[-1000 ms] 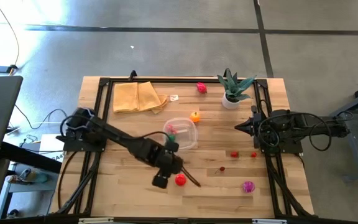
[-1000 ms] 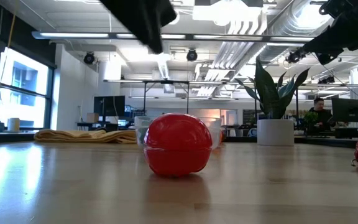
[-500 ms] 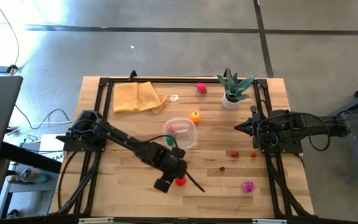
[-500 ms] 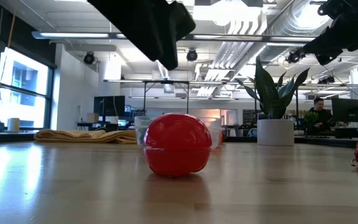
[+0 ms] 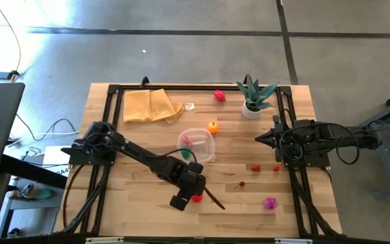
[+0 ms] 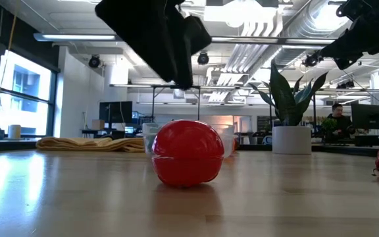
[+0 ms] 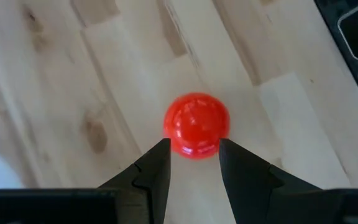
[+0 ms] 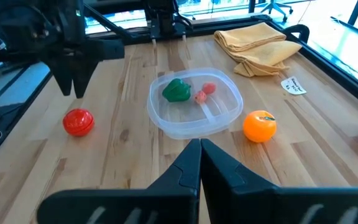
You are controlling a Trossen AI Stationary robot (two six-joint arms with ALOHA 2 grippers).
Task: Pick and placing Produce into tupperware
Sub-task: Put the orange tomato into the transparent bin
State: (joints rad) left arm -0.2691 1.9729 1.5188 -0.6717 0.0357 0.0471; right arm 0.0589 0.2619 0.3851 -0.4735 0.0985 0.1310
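Landmark: tupperware (image 5: 198, 144), near table centre; it holds a green piece (image 8: 177, 89) and two small red bits.

Left gripper (image 7: 193, 163) hangs above the red tomato (image 7: 197, 124), which sits alone on the wood on the front-edge side of the tupperware, well apart from it. In the left wrist view the tomato lies straight ahead of the fingertips, centred on the gap; it is round, so no long axis to align to.

Fingers: a narrow gap only, narrower than the tomato; nothing held, nothing touched. Judgement: they must spread before descending.

Right gripper (image 8: 199, 147): parked to the right of the tupperware, fingers pressed together, empty. The left arm is much the nearer to the tomato.

An orange (image 5: 212, 127) rests just beside the tupperware's far right corner.
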